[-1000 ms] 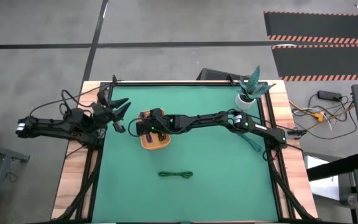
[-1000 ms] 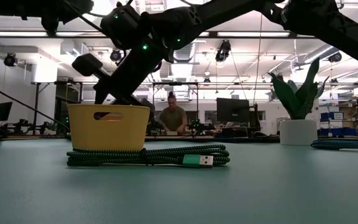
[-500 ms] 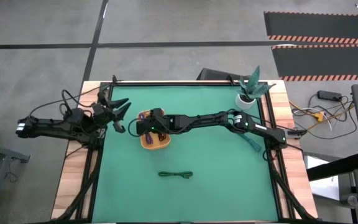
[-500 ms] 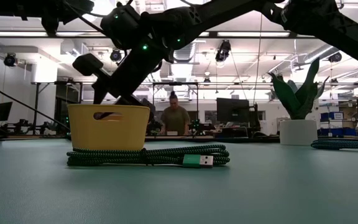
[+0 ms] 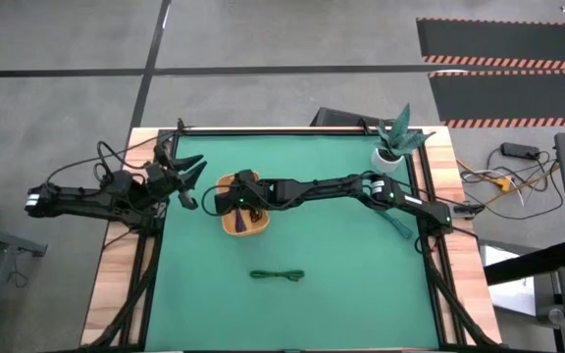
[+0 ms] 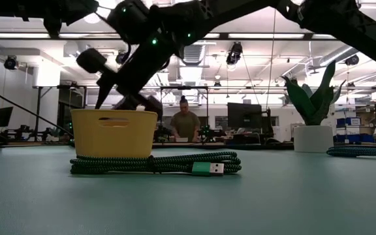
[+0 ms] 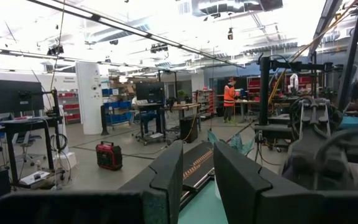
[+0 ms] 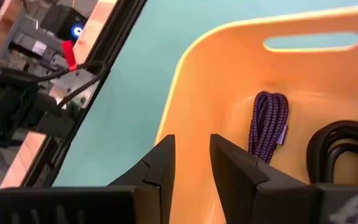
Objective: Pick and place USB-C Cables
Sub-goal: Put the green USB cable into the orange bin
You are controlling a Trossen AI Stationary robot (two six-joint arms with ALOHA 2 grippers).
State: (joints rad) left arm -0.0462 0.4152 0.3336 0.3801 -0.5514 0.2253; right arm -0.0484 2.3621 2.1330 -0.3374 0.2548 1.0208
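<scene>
An orange tray point(image 5: 250, 227) stands on the green mat, left of the middle. A purple cable bundle point(image 8: 267, 121) and a black cable bundle point(image 8: 340, 146) lie on its floor. A dark green cable bundle point(image 5: 278, 276) lies on the mat nearer the front edge; the low view shows it in front of the tray point(image 6: 155, 163). My right gripper point(image 8: 192, 158) hangs over the tray's left part point(image 5: 229, 201), open and empty. My left gripper point(image 5: 186, 175) waits open at the table's left edge.
A potted plant point(image 5: 393, 147) stands at the far right corner. Another cable point(image 5: 400, 224) lies by the right edge of the mat. My right arm point(image 5: 332, 186) stretches across the table's far half. A person point(image 6: 184, 123) sits in the room behind the table.
My right gripper has risen a little above the tray; its fingers stand higher over the rim than a second ago. The tray has kept still, but the purple cable has shifted in it.
</scene>
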